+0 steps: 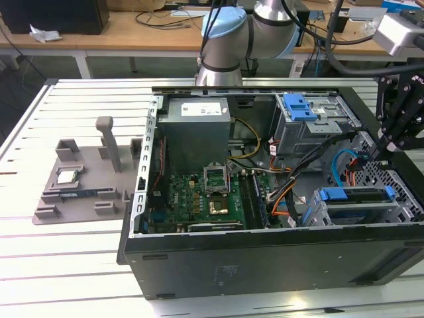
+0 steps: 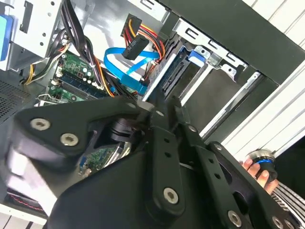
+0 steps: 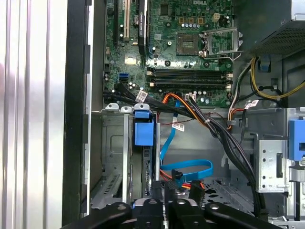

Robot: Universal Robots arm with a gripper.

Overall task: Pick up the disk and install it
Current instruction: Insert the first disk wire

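Open computer case (image 1: 265, 265) flat on the slatted tabletop (image 1: 66, 265), and the disk (image 1: 354, 196) is already sitting in the lower drive cage (image 1: 315, 212) at about four o'clock in the exterior view. Its long axis runs nine to three, blue carrier edge up. The pincer (image 1: 387, 149) hovers just above it at three o'clock; fingers apart or together, I can't tell. The power supply (image 1: 197, 129) carries a white label, too small to read.
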